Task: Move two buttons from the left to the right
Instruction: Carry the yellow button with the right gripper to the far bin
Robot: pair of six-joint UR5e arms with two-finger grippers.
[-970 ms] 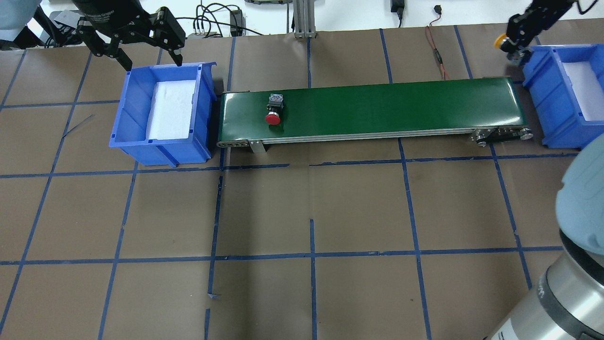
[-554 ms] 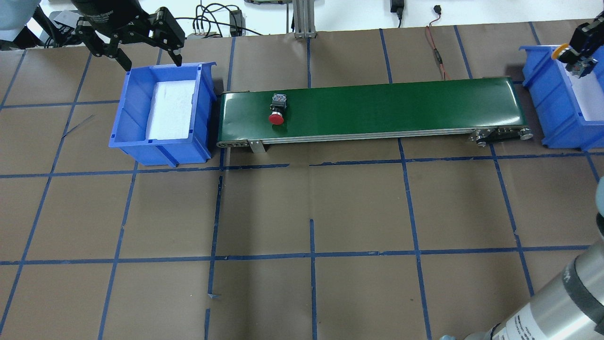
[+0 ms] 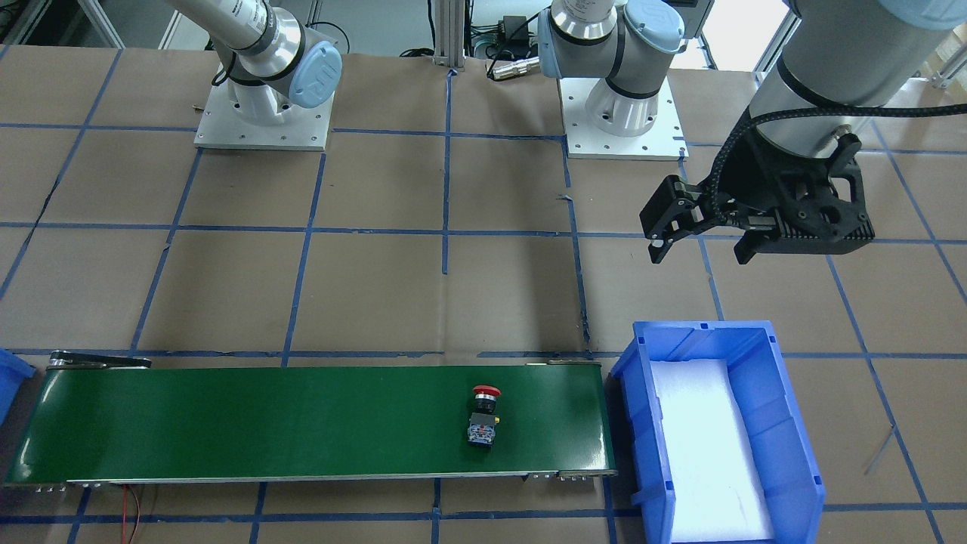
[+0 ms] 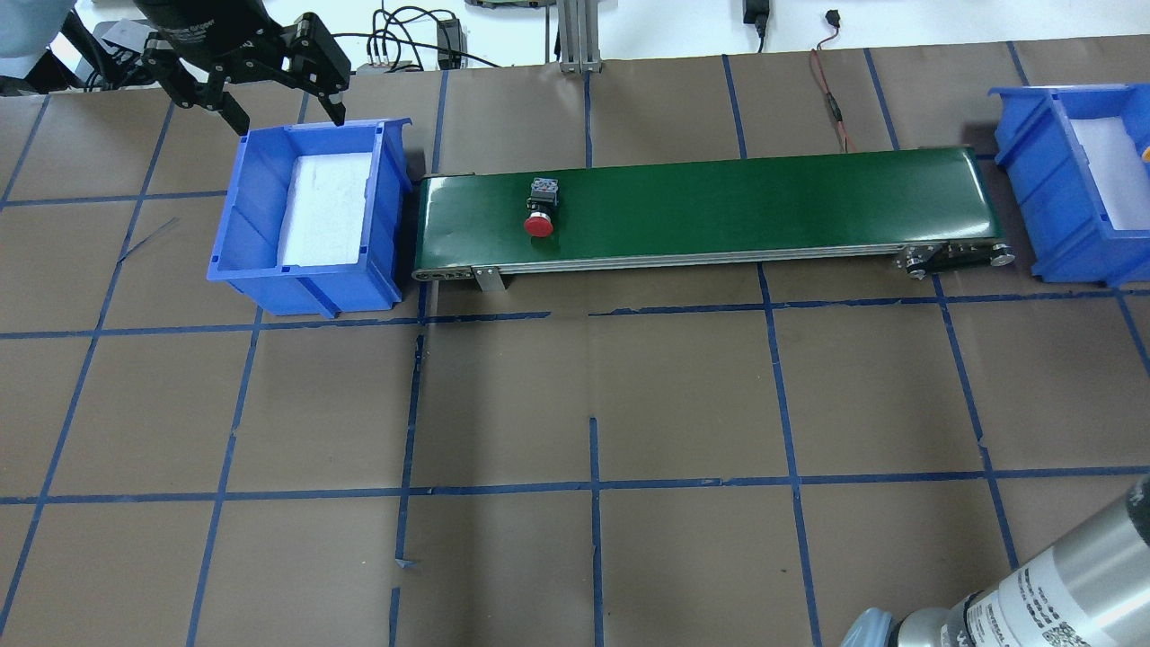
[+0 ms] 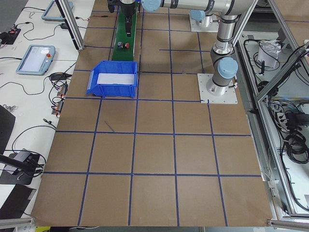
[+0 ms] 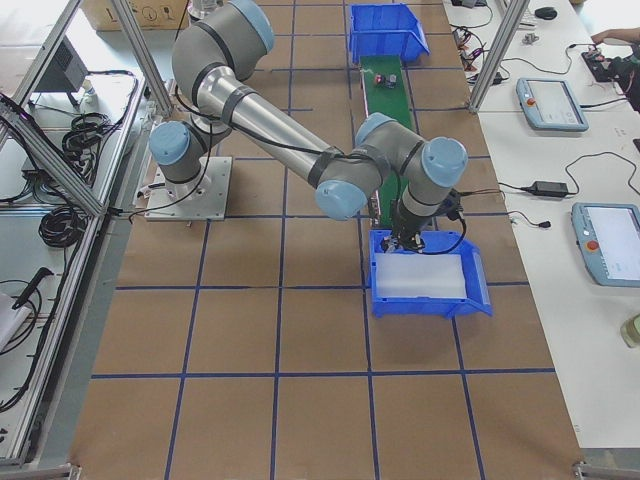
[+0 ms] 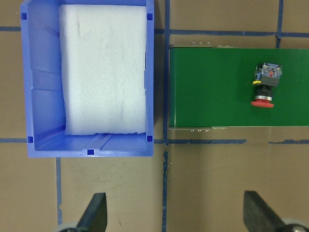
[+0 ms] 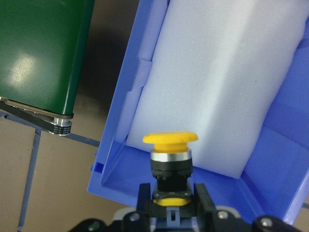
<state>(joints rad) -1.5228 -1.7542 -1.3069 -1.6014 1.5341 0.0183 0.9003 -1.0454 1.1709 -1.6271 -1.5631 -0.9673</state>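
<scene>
Hanging over the right bin (image 8: 118, 140), the yellow button (image 8: 170, 145) is pinched by its black body in the right end effector (image 8: 170, 203); the red button (image 4: 540, 208) is laid on its side on the green belt (image 4: 737, 202), near the left bin (image 4: 235, 225), and the left end effector (image 3: 701, 253) is held spread, raised clear of that bin

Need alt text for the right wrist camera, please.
The right end effector grips a yellow-capped push-button switch by its black body over the blue bin lined with white foam. The end of the green conveyor belt shows at upper left.
</scene>
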